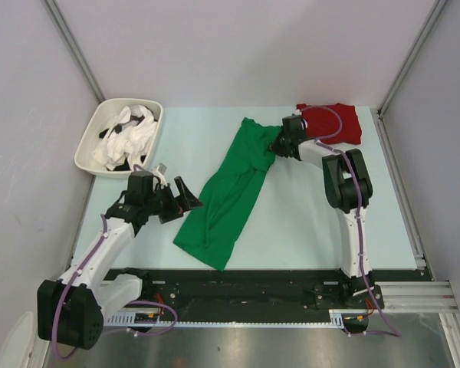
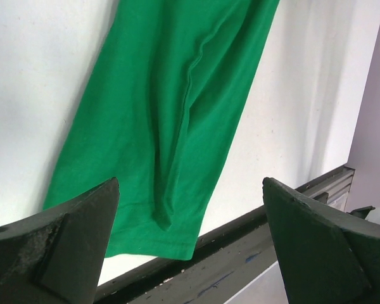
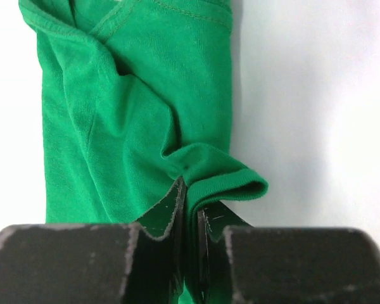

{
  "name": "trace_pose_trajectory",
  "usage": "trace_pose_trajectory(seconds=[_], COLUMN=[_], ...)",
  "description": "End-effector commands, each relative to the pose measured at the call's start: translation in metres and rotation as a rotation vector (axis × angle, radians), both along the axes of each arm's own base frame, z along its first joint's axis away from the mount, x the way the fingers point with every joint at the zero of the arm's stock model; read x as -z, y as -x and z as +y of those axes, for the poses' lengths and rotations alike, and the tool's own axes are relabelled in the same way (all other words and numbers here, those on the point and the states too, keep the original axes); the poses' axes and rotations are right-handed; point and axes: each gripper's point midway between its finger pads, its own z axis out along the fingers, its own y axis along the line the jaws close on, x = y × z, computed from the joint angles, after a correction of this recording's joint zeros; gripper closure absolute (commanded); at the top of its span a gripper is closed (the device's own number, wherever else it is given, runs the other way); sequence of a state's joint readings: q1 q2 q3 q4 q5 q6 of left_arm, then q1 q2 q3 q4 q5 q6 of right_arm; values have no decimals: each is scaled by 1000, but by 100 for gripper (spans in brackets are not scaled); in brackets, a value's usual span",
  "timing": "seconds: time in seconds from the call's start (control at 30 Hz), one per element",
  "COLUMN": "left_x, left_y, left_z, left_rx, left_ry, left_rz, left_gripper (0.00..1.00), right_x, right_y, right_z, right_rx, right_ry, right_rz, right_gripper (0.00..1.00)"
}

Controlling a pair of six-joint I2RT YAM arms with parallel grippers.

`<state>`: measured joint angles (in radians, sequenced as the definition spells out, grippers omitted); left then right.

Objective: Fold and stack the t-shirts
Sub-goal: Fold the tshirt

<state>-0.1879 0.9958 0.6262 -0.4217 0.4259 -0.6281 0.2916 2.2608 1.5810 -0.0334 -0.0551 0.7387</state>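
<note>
The green t-shirt [image 1: 228, 192] lies folded lengthwise in a long strip across the middle of the table, slanting from far right to near left. My right gripper [image 1: 274, 146] is shut on its far right edge; the wrist view shows the pinched hem [image 3: 225, 183] bunched between the fingers. My left gripper [image 1: 185, 201] is open and empty, just left of the shirt's lower part; its wrist view shows the shirt's lower end [image 2: 158, 145] ahead between the fingers. The dark red t-shirt [image 1: 339, 123] lies folded at the far right corner, partly behind the right arm.
A white bin [image 1: 92, 149] holding white and dark cloth stands at the far left. A black rail [image 1: 291, 277] runs along the table's near edge; it also shows in the left wrist view [image 2: 240, 234]. Grey walls close in both sides.
</note>
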Motion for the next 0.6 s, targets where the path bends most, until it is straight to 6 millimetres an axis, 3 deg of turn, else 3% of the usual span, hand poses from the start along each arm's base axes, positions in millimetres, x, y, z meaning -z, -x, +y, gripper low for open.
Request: trace_pose_trajectory(seconds=[0.0,0.07,0.1,0.13,0.2,0.23,0.3,0.33,0.37,0.43,0.47,0.53,0.57], left_x=[-21,-22,-22,-22,-19,-17,-12,-10,-7,-5,-4,-4,-1], left_y=[-12,-14,-14,-15,-14,-14,-10,-9,-6,-3,0,4,5], left_z=[-6,-7,-8,-9,-12,-14,-18,-20,-20,-21,-20,-21,-18], left_rx=[23,21,20,19,18,20,33,40,41,45,45,49,40], left_ry=[14,25,36,40,62,70,75,68,62,56,52,46,31], left_rz=[-68,-68,-66,-67,-64,-56,-47,-47,-38,-40,-43,-48,-44], left_gripper=[0,0,0,0,0,0,0,0,0,0,0,0,0], right_x=[49,48,32,38,18,20,14,-7,-15,-33,-67,-97,-120], right_y=[0,-12,-27,-31,-49,-54,-59,-71,-74,-74,-73,-67,-46], right_z=[-9,-8,-2,1,9,13,13,14,11,-4,-14,-27,-36], right_rx=[29,18,9,-5,-33,-51,-102,-107,-111,-110,-85,-67,-59], right_ry=[151,173,163,167,184,196,228,229,244,291,318,357,365], right_rz=[141,133,96,97,37,26,10,-37,-49,-68,-115,-166,-179], right_gripper=[91,92,92,91,90,87,65,53,26,1,0,0,0])
